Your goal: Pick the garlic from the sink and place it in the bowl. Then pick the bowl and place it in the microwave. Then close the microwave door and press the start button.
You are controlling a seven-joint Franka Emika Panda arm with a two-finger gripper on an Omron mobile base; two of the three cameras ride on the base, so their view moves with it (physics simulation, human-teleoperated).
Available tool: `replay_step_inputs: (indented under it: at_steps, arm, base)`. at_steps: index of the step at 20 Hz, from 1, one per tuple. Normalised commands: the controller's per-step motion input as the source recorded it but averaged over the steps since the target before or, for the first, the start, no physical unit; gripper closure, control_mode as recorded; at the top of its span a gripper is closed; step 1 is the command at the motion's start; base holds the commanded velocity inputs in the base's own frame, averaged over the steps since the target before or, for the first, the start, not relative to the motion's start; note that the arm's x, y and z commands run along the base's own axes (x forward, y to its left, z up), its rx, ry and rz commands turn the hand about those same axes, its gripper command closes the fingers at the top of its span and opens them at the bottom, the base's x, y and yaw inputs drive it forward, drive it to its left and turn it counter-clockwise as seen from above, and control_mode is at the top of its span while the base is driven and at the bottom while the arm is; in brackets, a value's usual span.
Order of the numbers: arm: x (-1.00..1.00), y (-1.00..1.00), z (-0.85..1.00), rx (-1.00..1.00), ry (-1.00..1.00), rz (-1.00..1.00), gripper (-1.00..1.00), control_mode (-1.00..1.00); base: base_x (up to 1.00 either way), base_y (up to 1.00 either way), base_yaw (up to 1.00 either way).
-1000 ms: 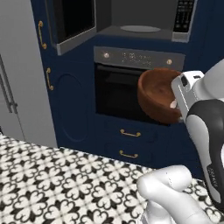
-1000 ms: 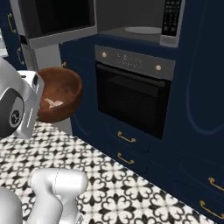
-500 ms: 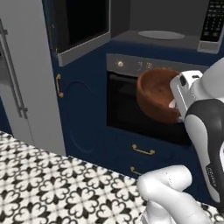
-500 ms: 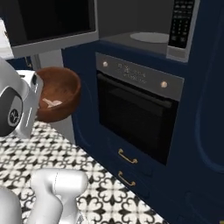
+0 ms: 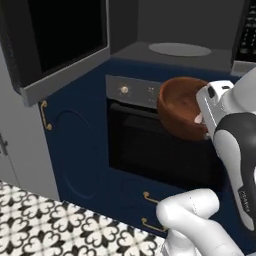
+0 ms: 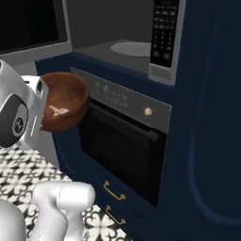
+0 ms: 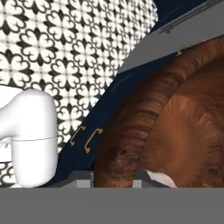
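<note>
My gripper (image 5: 202, 119) is shut on the near rim of the reddish-brown bowl (image 5: 179, 107), holding it in the air in front of the black oven. The bowl (image 6: 66, 96) tilts slightly, and the pale garlic (image 6: 58, 111) lies inside it against the wall by the hand. In the hand view the bowl (image 7: 175, 122) looms large between the fingertips of the gripper (image 7: 113, 177). Above the oven the microwave (image 5: 175, 27) stands open, with its flat grey turntable (image 5: 180, 49) showing. The microwave door (image 5: 60, 47) is swung out to the left. Its keypad panel (image 6: 164, 37) is at the right.
The black oven (image 6: 124, 139) with a copper knob (image 6: 148, 111) and bar handle sits just below the microwave, behind the bowl. Dark blue cabinet fronts with brass handles (image 5: 150, 199) run underneath. A patterned black-and-white floor (image 5: 45, 227) lies at lower left.
The whole picture has shifted and grown: the base has driven closer to the oven and microwave. The bowl stays in my grip at the same place relative to the arm.
</note>
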Motion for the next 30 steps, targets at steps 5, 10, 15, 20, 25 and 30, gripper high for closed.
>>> replay_step_inputs:
  at_steps: [5, 10, 15, 20, 25, 30]
  arm:
    - [0.00, 0.00, 0.00, 0.00, 0.00, 0.00, 1.00, 1.00]
    - [0.00, 0.00, 0.00, 0.00, 0.00, 0.00, 1.00, 1.00]
    - [0.00, 0.00, 0.00, 0.00, 0.00, 0.00, 1.00, 1.00]
    - [0.00, 0.00, 0.00, 0.00, 0.00, 0.00, 1.00, 1.00]
    - [0.00, 0.00, 0.00, 0.00, 0.00, 0.00, 1.00, 1.00]
    - [0.00, 0.00, 0.00, 0.00, 0.00, 0.00, 1.00, 1.00]
  base:
    - [0.76, 0.40, -0.12]
    - [0.55, -0.16, 0.05]
    - [-0.02, -0.33, 0.25]
    - [-0.08, -0.06, 0.29]
    - [0.27, -0.41, 0.06]
    - [0.47, -0.01, 0.00]
